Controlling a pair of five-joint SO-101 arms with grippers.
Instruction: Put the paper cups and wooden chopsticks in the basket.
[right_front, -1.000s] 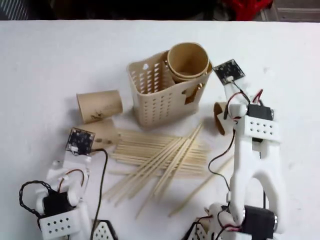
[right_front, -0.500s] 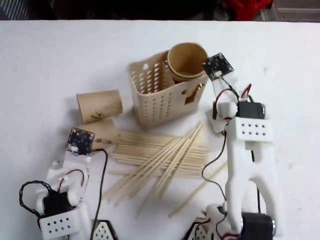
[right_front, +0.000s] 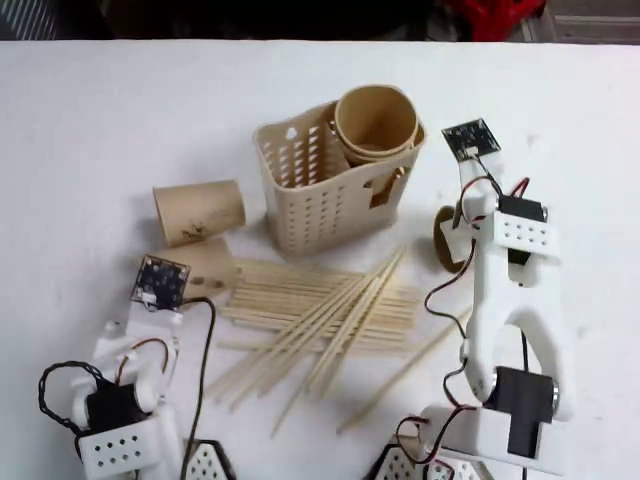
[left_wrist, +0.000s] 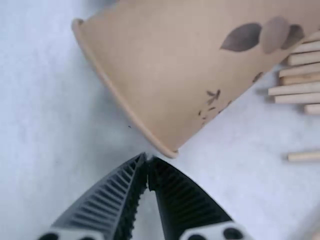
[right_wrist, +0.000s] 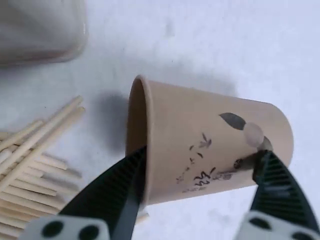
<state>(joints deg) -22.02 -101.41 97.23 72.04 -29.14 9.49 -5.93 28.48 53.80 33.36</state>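
My right hand (right_wrist: 200, 152) is spread wide, one finger at the rim and the other at the base of a paper cup lying on its side, the right-side cup (right_wrist: 210, 145). The fingers straddle it lengthwise. I cannot tell whether they press on it or only frame it, so I call the hand open around the cup. From above, this cup lies on the surface (right_front: 100, 120) just off the basket's right corner, partly under the right arm.

My left hand (left_wrist: 148, 161) is closed, its tips meeting with nothing between them. The tips sit just short of the rim of the near-left cup (left_wrist: 190, 65), which also lies on its side. That cup's base end is next to the blunt ends of the chopsticks (right_front: 320, 310).

The chopsticks lie loose on the surface between the two arms, most in a rough bundle and several fanned diagonally across it. One of them points up towards the basket (right_front: 330, 190).

The basket stands upright behind the pile. The nested cups (right_front: 375, 120) sit in its right end with their mouths up. A far-left cup (right_front: 198, 212) lies on its side left of the basket, apart from it.
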